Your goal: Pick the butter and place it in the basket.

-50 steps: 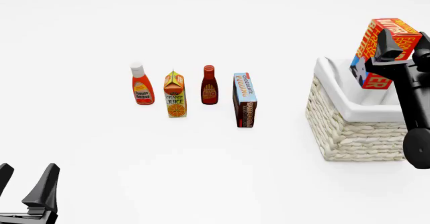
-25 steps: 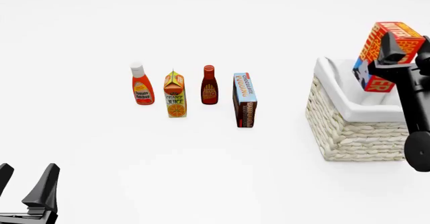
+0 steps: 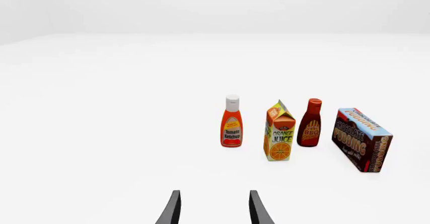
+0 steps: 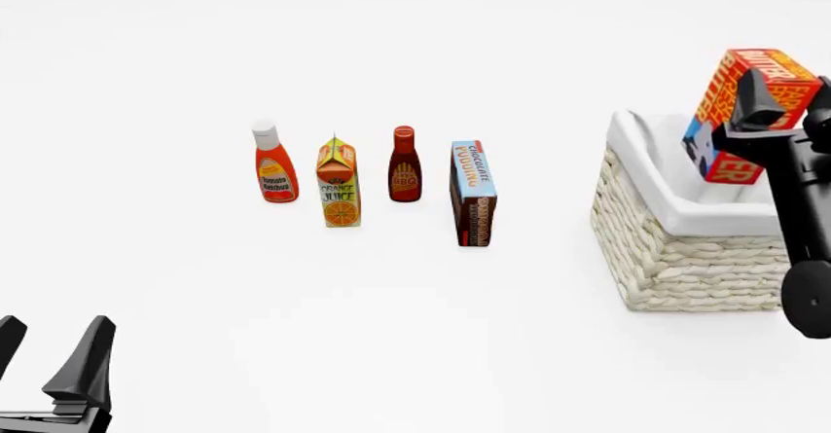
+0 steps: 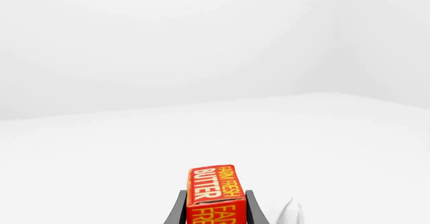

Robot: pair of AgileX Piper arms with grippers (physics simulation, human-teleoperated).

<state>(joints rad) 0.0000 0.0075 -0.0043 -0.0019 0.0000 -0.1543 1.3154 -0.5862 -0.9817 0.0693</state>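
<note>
The butter (image 4: 740, 112) is a red-orange box with yellow lettering and a blue patch. My right gripper (image 4: 760, 102) is shut on it and holds it tilted in the air over the basket (image 4: 675, 248), a cream wicker basket with a white liner at the right. In the right wrist view the butter (image 5: 216, 191) sits between the two dark fingers (image 5: 176, 211). My left gripper (image 4: 53, 360) is open and empty at the near left; its fingertips (image 3: 173, 209) show in the left wrist view.
A row of groceries stands mid-table: a ketchup bottle (image 4: 272, 165), an orange juice carton (image 4: 339, 185), a BBQ sauce bottle (image 4: 405, 165) and a chocolate pudding box (image 4: 473, 193). They also show in the left wrist view, the juice carton (image 3: 279, 132) in the middle.
My right gripper has carried the butter slightly to the right and a little lower over the basket. The left arm has not moved.
</note>
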